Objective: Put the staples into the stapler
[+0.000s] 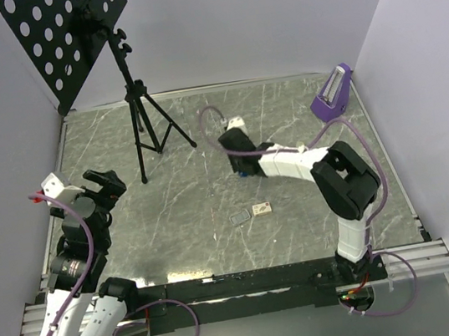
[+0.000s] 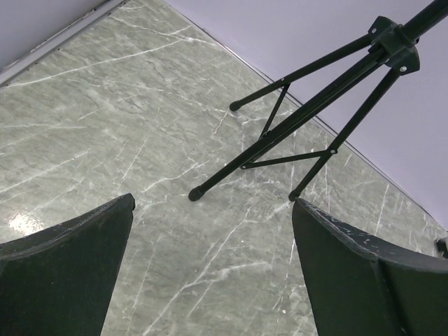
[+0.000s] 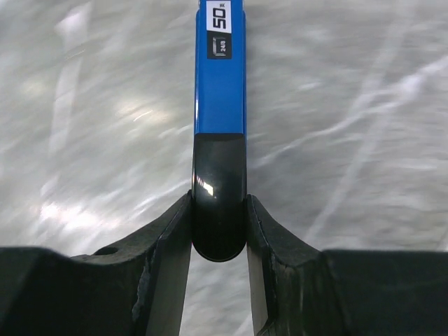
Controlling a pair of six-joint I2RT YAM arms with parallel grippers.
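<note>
Two claws, two different states. My left claw (image 2: 213,201) stands wide open and holds nothing. The tripod (image 2: 308,105) is straight ahead of it, so a careless reach could knock a leg. The staples box (image 1: 262,209) and the grey tray (image 1: 239,216) lie on the table (image 1: 174,226), near the right claw (image 3: 218,199), on its side toward the bases. This claw pinches the stapler (image 3: 219,84) only at its glossy rounded end, so I fear it can pivot or slip out.
</note>
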